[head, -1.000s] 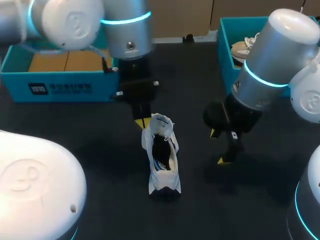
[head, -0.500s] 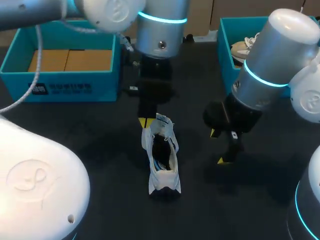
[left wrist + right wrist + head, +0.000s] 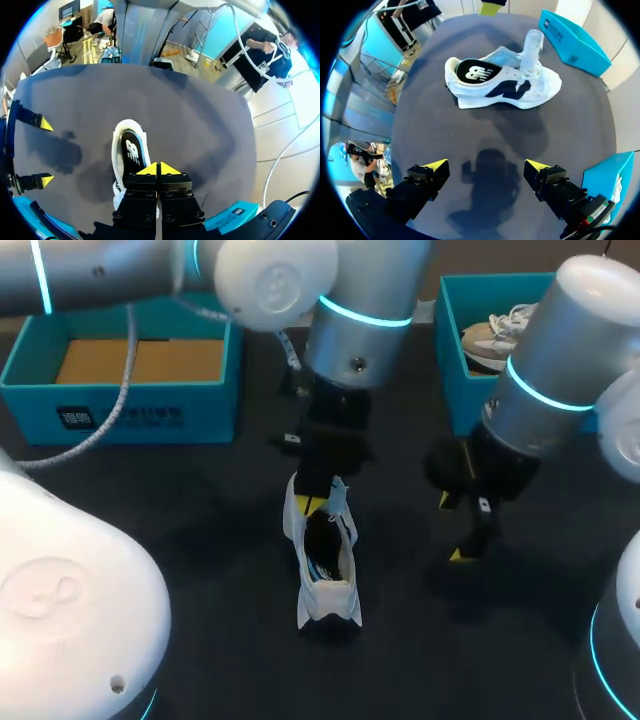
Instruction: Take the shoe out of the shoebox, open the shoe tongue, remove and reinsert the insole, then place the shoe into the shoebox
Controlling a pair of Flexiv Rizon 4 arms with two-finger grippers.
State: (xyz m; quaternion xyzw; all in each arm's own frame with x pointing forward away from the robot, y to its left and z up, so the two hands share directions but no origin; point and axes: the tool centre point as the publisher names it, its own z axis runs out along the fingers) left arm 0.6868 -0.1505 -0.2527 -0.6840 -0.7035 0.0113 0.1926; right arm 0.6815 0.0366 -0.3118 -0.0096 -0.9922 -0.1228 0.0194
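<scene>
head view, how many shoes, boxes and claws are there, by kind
shoes: 2, white fabric sneaker on the table, beige sneaker in the right shoebox
teal cardboard shoeboxes: 2, left shoebox, right shoebox
yellow-tipped claws: 2, left claw, right claw
total: 6

Head camera high behind the robot, looking down on the worktop [image 3: 200, 540], left wrist camera close above the shoe [image 3: 128, 151], right wrist camera farther off, side-on, all sharing that shoe
</scene>
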